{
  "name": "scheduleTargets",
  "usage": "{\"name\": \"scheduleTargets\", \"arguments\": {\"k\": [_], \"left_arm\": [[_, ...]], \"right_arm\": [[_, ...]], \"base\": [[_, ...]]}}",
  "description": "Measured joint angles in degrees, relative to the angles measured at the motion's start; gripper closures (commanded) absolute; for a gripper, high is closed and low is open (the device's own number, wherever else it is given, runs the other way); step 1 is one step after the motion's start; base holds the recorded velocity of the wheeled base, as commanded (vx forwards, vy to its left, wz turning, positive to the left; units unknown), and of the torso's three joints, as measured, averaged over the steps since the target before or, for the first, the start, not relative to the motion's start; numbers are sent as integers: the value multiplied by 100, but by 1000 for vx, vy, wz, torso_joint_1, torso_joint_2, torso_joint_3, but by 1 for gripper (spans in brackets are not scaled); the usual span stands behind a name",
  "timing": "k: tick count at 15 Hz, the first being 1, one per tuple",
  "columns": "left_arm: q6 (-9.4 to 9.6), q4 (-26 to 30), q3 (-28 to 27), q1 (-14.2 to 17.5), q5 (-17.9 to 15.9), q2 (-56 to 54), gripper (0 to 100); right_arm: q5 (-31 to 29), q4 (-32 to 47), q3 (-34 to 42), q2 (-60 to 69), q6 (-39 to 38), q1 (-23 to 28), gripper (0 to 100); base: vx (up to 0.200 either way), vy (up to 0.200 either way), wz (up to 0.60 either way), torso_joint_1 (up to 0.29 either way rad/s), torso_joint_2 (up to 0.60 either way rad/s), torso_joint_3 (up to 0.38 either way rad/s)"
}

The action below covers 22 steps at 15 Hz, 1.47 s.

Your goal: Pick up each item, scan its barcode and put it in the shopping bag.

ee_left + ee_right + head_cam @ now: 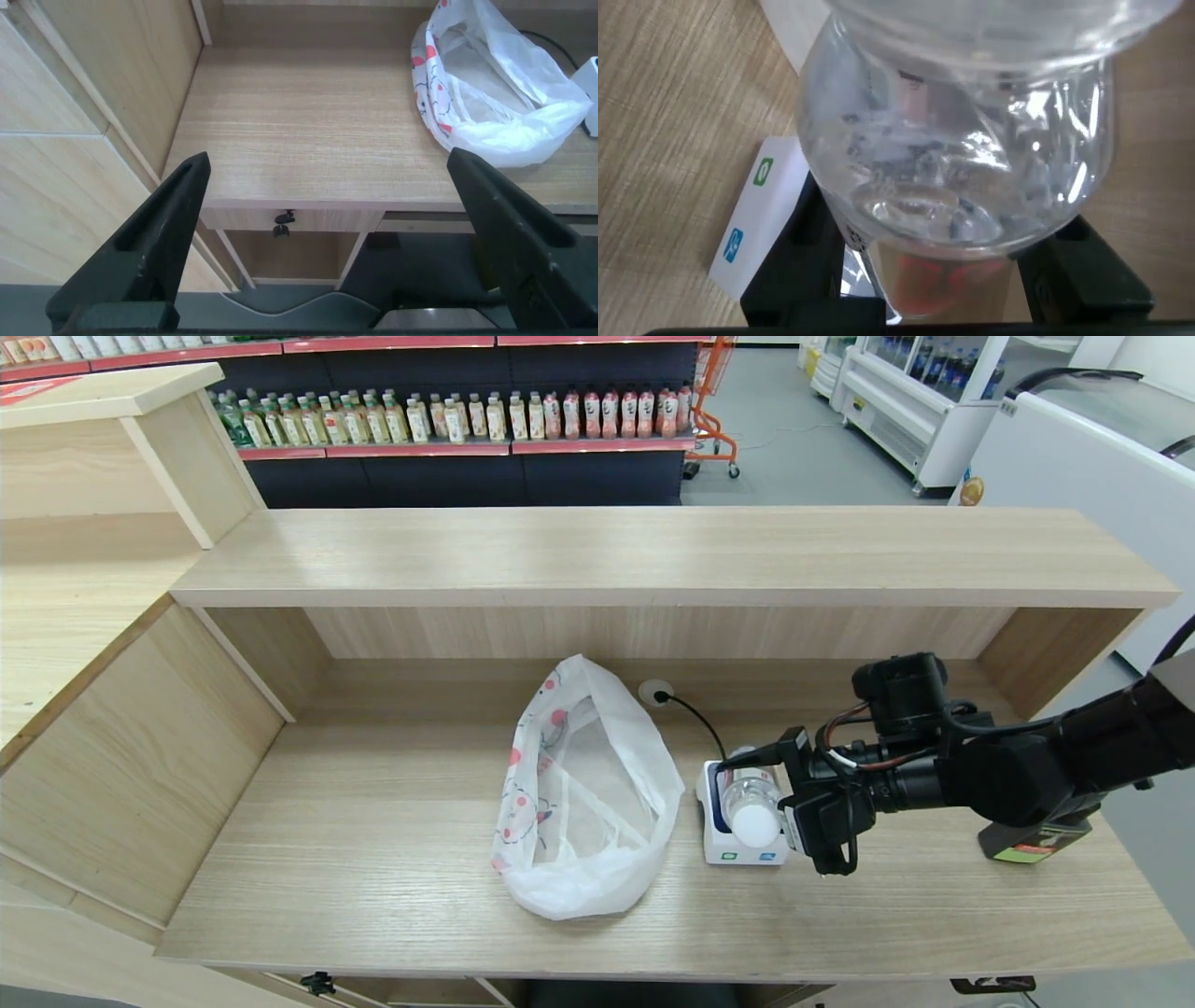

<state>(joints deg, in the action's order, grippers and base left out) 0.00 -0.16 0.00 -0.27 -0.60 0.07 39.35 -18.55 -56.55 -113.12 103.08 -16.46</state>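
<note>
A clear water bottle (752, 800) lies sideways in my right gripper (790, 801), which is shut on it just above the white barcode scanner (742, 847). From the right wrist, the bottle (962, 159) is seen close up between the dark fingers (799, 285), with the scanner (757, 224) beneath. The white shopping bag (583, 793) with red prints lies open-mouthed on the counter left of the scanner. My left gripper (327, 233) hangs open, holding nothing, in front of the counter's near edge, and the bag (486, 84) lies beyond it.
A black cable (698, 717) runs from a hole in the counter to the scanner. A dark and green object (1032, 845) lies under my right arm. A raised wooden ledge (653, 555) and side walls (140, 756) enclose the counter (373, 859).
</note>
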Motion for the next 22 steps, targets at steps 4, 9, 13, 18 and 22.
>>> {"name": "scheduleTargets", "arguments": {"k": [4,9,13,18,22], "left_arm": [[0,0,0,0,-2,0,0],[0,0,0,0,-2,0,0],[0,0,0,0,-2,0,0],[-2,0,0,2,6,0,0],[-21,0,0,0,6,0,0]], "right_arm": [[-16,4,22,-13,2,-35,100],[-16,20,-55,-6,-48,-63,100],[-158,-33,-191,361,-1139,-187,100],[-763,-126,-907,1375,-3751,-366,100],[-1615,161,-1376,1762,-6945,-327,100]], "base": [[0,0,0,0,0,0],[0,0,0,0,0,0],[0,0,0,0,0,0],[0,0,0,0,0,0],[0,0,0,0,0,0]]}}
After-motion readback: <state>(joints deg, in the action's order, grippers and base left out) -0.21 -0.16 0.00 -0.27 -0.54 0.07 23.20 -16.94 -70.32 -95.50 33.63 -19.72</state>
